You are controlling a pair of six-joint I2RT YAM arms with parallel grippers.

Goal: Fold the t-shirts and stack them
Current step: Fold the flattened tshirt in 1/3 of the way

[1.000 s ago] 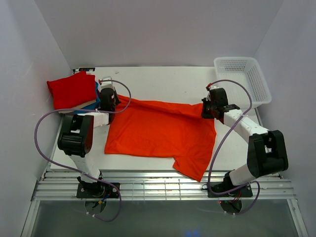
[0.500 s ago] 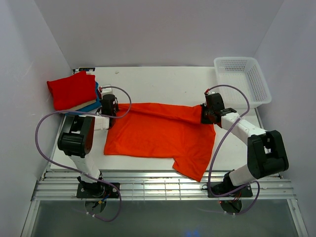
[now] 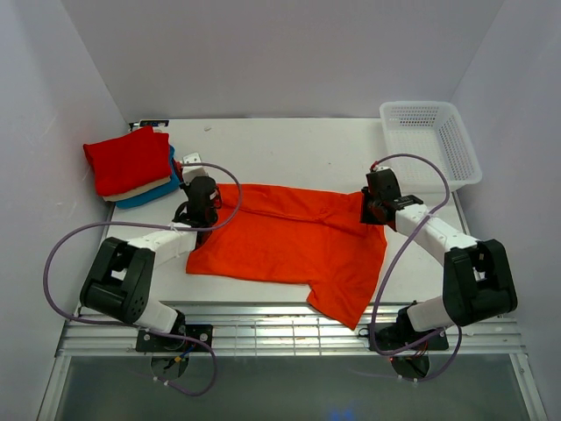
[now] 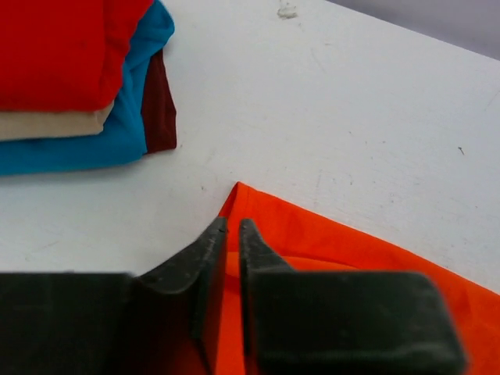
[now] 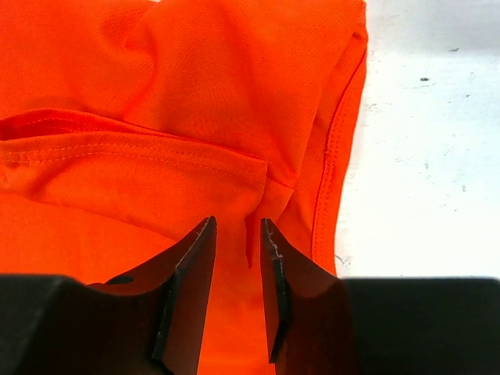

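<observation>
- Top view: orange t-shirt (image 3: 289, 237) lies flat on the tabletop (image 3: 289, 149), long axis left-right. Left end effector (image 3: 203, 203) is at its far-left corner, right end effector (image 3: 379, 203) at its far-right corner. Folded stack (image 3: 131, 162) is further far-left, nearer the left arm.
- Left wrist: fingers (image 4: 203, 258) a slit apart over the corner, seemingly not nipping cloth.
- Right wrist: fingers (image 5: 187, 273) slightly spread, a seam fold lying between them, bare tabletop to the right.

The orange t-shirt (image 3: 289, 241) lay spread flat across the middle of the table (image 3: 289, 149), far edge doubled over, one sleeve reaching the near edge. Well apart, far left, sat a folded stack: red shirt (image 3: 127, 160) on cream shirt (image 3: 136, 189) on teal-blue shirt (image 3: 156, 195).
</observation>
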